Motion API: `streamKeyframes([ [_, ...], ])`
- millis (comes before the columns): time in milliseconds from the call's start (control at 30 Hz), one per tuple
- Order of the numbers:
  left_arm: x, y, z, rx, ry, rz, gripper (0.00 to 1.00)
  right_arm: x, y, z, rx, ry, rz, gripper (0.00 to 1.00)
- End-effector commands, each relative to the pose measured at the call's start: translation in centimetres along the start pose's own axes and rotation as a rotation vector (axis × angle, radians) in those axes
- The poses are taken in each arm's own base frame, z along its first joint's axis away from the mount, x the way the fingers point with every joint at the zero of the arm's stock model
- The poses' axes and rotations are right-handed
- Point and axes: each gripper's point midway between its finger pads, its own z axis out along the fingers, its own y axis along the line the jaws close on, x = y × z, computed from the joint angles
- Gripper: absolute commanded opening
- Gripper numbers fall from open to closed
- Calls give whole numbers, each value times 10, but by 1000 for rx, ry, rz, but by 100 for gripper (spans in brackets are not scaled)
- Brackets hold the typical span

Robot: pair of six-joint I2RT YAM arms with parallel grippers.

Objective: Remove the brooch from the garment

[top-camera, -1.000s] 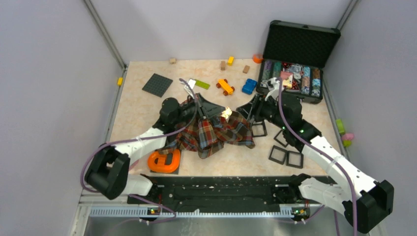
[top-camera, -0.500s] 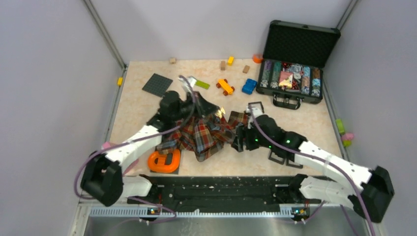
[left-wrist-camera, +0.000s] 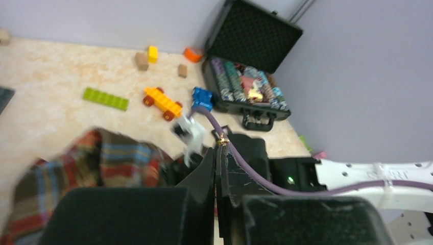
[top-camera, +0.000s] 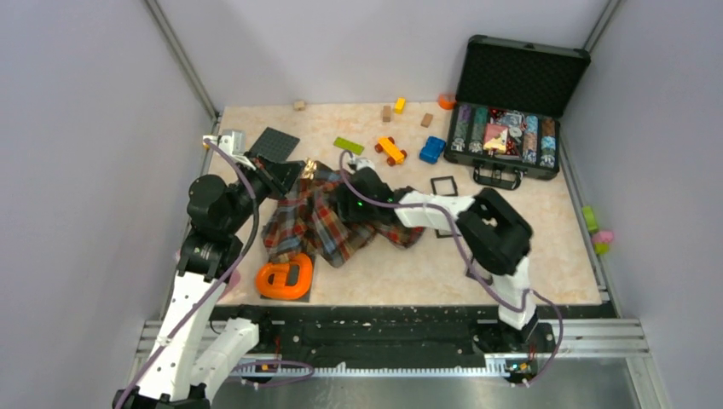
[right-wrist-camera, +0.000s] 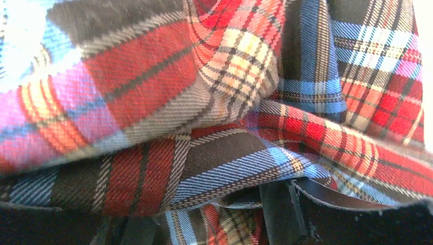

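- The tabletop [top-camera: 563, 239] is beige and marbled.
- The garment [top-camera: 328, 226] lies crumpled near its middle.
- An orange ring-shaped piece [top-camera: 286, 279] sits near the front edge, just beside the cloth.
- A dark grey baseplate [top-camera: 277, 141], a green flat brick [top-camera: 348, 145], a wheeled orange brick [top-camera: 390, 151] and a blue brick [top-camera: 432, 150] lie farther back.
- An open black case [top-camera: 511, 141] stands at the far right corner, with a black square frame [top-camera: 443, 186] near it.

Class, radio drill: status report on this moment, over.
Left gripper shut on brooch, apparently clear of garment. Right gripper down in garment, jaws hidden. No obstruction seen.
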Motion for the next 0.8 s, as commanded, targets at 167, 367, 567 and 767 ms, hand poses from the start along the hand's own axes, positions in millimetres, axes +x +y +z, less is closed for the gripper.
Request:
streamKeyframes([
  [167, 14, 23, -12, -123, 59, 35, 0, -145, 141, 33, -314, -224, -91, 70],
  [367, 34, 21, 6, -26, 84, -14, 0, -163, 100, -54, -227, -252, -139, 79],
  [567, 72, 6, 37, 121, 155, -113, 0, -122, -13, -146, 33, -236, -139, 77],
  [767, 137, -34, 75, 231, 278, -138, 0, -64, -121, -229, 377, -146, -137, 74],
])
